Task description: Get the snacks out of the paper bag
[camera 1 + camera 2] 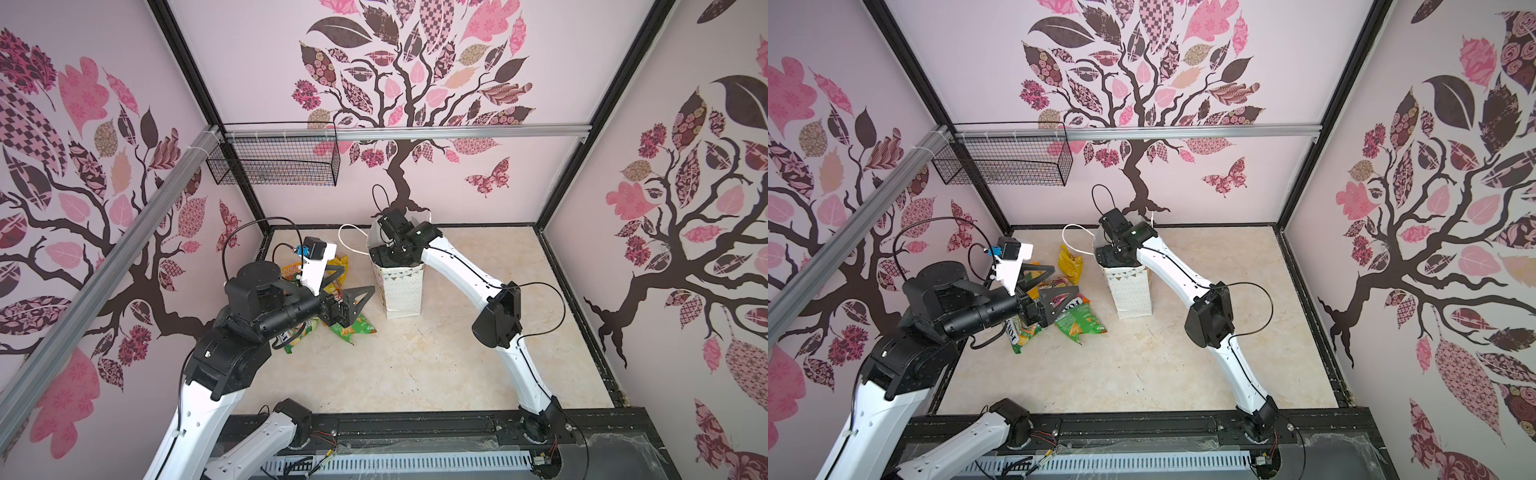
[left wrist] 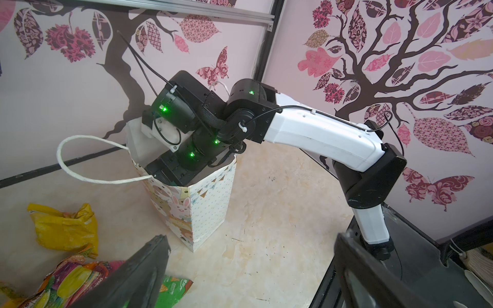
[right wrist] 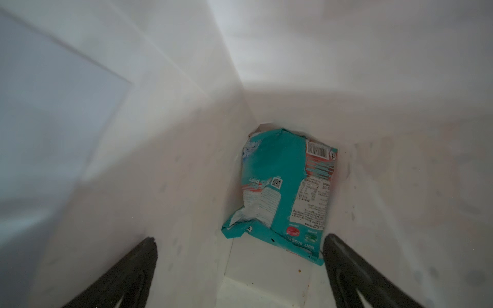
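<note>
The white paper bag [image 1: 401, 291] [image 1: 1131, 295] [image 2: 208, 208] stands upright near the back middle of the table. My right gripper [image 3: 240, 240] is down inside it, open, with a teal snack packet [image 3: 280, 186] lying on the bag's bottom just beyond the fingertips. In both top views only that arm's wrist [image 1: 395, 253] shows above the bag's rim. Left of the bag lies a pile of snacks: a yellow one [image 1: 338, 264] [image 2: 64, 229], a green one [image 1: 357, 328] [image 1: 1079, 324] and an orange one [image 2: 72, 280]. My left gripper [image 1: 347, 282] [image 2: 252, 240] hovers over that pile, open and empty.
A black wire basket [image 1: 278, 162] [image 1: 1009, 162] hangs on the back wall at the left. The bag's white cord handle [image 1: 349, 237] droops towards the pile. Patterned walls close in three sides, and a black rail [image 1: 415, 428] runs along the front edge.
</note>
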Robot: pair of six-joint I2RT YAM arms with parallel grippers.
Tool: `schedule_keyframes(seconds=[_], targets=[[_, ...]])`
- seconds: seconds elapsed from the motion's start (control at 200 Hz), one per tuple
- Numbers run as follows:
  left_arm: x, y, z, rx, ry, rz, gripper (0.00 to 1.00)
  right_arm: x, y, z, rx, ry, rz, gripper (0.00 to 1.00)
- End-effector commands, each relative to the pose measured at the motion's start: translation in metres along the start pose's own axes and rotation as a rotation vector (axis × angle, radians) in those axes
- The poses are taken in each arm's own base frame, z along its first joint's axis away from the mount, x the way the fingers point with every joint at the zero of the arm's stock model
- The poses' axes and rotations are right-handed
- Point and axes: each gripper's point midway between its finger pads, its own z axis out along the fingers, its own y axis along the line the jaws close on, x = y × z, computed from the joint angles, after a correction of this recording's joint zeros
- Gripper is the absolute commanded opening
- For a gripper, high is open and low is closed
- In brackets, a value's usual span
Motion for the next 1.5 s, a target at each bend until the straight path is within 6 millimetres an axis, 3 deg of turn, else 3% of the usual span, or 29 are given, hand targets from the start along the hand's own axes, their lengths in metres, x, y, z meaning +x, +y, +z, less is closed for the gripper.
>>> schedule_keyframes(seconds=[0.0, 0.495, 0.75, 0.915, 1.11, 1.495], targets=[[-0.016, -0.006, -0.012, 0.002, -0.049, 0.036, 0.98, 0.020, -0.007, 0.029, 0.013, 0.073, 0.017, 0.99], [-0.016, -0.005, -0.011, -0.002, -0.051, 0.029, 0.98, 0.067, -0.025, 0.079, 0.043, 0.200, 0.038, 1.00], [-0.017, -0.005, -0.011, -0.002, -0.058, 0.025, 0.98, 0.084, -0.037, 0.096, 0.063, 0.230, 0.047, 0.99], [-0.017, -0.005, -0.010, -0.003, -0.055, 0.016, 0.98, 0.104, -0.043, 0.108, 0.065, 0.289, 0.052, 0.97], [-0.018, -0.005, -0.010, -0.001, -0.060, 0.010, 0.98, 0.108, -0.041, 0.108, 0.039, 0.302, 0.053, 0.78], [-0.018, -0.004, -0.009, -0.007, -0.061, 0.004, 0.98, 0.080, -0.032, 0.083, -0.021, 0.233, 0.069, 0.25]])
